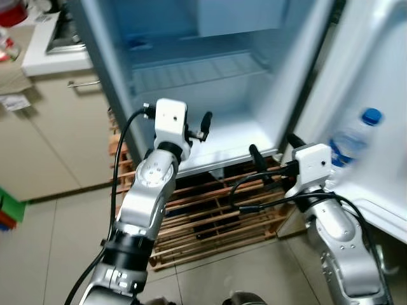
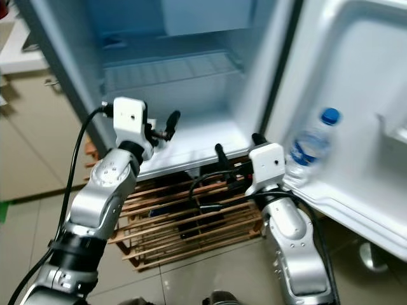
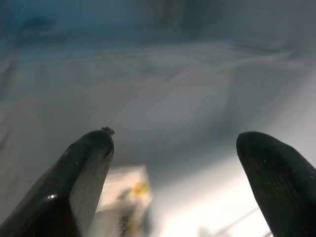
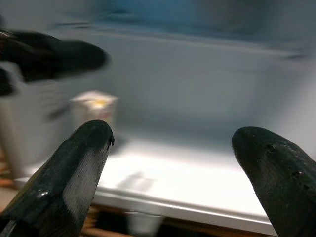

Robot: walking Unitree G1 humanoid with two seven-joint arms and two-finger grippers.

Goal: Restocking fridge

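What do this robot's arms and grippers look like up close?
Both arms are silver metal with rounded joints. The left arm has a black band lower down. Each wrist carries a white boxy block. Black cables loop from the blocks along the arms. The left gripper and right gripper each have two long, glossy black fingers with rounded tips.

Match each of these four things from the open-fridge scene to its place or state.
Things:
1. clear plastic water bottle with blue cap
2. wooden slatted rack
3. small white and yellow carton
4. left hand

Places or states:
A. on the floor under the fridge
B. on the fridge's bottom shelf
C. in the door shelf
D. open, holding nothing

Pairs: 1-C, 2-A, 3-B, 4-D
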